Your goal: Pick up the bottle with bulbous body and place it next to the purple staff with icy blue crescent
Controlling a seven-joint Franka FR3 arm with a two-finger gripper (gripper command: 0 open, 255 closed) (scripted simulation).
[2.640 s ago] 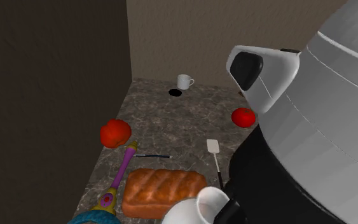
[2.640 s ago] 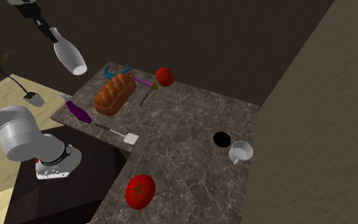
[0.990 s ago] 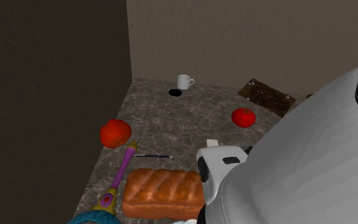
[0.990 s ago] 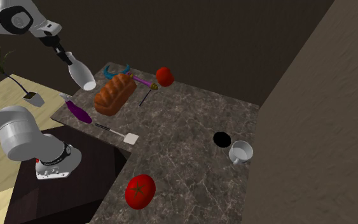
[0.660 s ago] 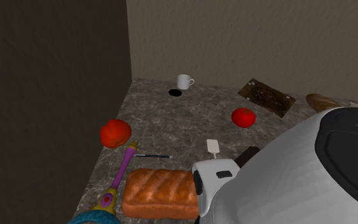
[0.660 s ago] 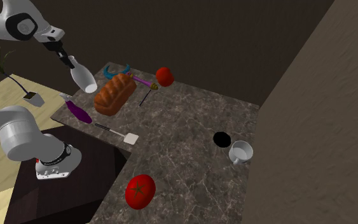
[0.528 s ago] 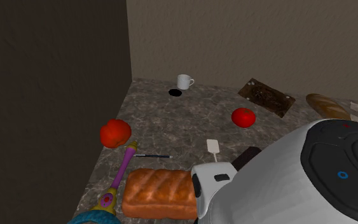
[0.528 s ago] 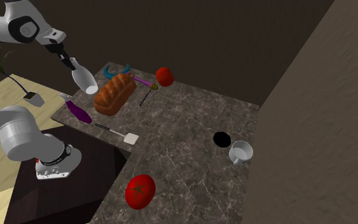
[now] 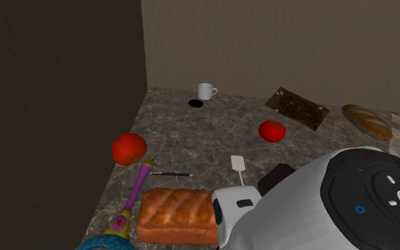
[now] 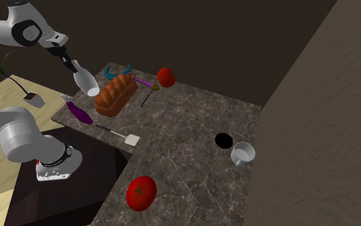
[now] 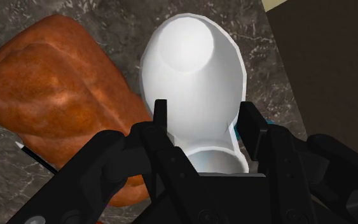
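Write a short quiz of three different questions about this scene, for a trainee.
1. True or false: the claw is shut on the white bottle.
2. Which thing lies closest to the purple staff? A) bread loaf B) mug C) spatula
3. How many tomatoes lie on the counter?

Key: 1 true, the black fingers clasp the bottle's neck; 2 A; 3 two.

Loaf on counter between staff and spatula, mug well behind.
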